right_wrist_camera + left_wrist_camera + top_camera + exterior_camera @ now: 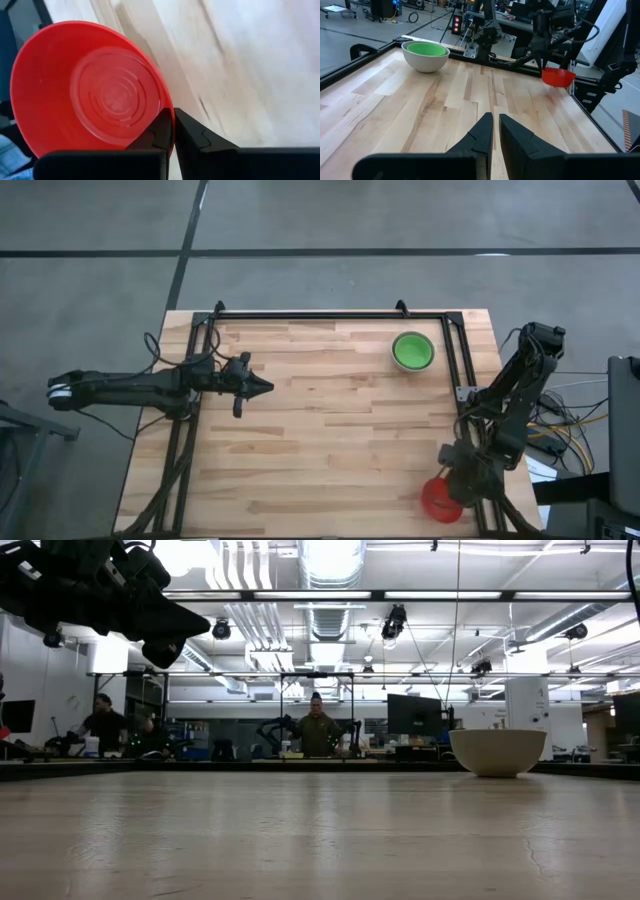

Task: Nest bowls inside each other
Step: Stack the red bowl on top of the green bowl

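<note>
A red bowl (438, 500) hangs at the table's near right corner, with my right gripper (456, 483) shut on it; the left wrist view shows this red bowl (558, 77) clear of the wood. A green bowl (411, 348) sits nested inside a pale grey-white bowl (424, 61), which stands on its base at the far right of the table. My left gripper (264, 387) hovers shut over the table's left middle, pointing toward the right edge and holding nothing. My right gripper pinches the red bowl's wall at the rim (165, 102), one finger inside the bowl and one outside. The fingers slant down onto it from above. The bowl is lifted clear of the table, its opening up and slightly tilted.
A black metal frame (330, 315) runs round the tabletop's far, left and right sides. Bare wood (330, 440) lies between the two arms. People and benches (316, 735) show in the room beyond the far edge.
</note>
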{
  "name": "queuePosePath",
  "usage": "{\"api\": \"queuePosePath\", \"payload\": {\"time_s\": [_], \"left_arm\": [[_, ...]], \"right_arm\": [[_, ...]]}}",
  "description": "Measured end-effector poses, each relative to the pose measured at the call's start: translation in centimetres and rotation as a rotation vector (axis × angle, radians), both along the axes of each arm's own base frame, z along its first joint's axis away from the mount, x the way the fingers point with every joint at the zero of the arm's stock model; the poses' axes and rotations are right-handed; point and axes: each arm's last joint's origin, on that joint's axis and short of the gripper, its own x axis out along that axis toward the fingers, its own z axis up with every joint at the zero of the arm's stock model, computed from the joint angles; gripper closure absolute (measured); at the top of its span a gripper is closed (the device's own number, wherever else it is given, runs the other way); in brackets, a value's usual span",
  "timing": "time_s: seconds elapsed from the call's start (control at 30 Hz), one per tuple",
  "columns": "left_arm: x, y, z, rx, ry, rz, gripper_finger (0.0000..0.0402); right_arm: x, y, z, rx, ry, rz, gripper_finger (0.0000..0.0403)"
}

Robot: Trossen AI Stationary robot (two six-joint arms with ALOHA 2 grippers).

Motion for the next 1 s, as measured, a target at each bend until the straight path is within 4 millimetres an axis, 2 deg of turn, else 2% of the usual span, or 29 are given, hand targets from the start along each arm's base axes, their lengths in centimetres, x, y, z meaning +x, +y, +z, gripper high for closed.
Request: {"api": "queuePosePath", "payload": {"time_s": [0.23,0.47,0.7,1.0], "left_arm": [[0.0,0.0,0.0,0.000,0.000,0.000,0.0367],[0.0,0.0,0.0,0.000,0.000,0.000,0.0367],[0.0,0.0,0.0,0.000,0.000,0.000,0.0367],[0.0,0.0,0.0,0.000,0.000,0.000,0.0367]], "right_arm": [[-0.3,-1.6,3.7,-0.085,-0.083,-0.043,0.0392],[-0.8,-4.4,7.2,-0.098,-0.244,-0.071,0.0392],[-1.0,-7.4,8.5,-0.085,-0.306,-0.100,0.0392],[-0.2,-9.5,9.6,-0.131,-0.392,-0.143,0.0392]]}}
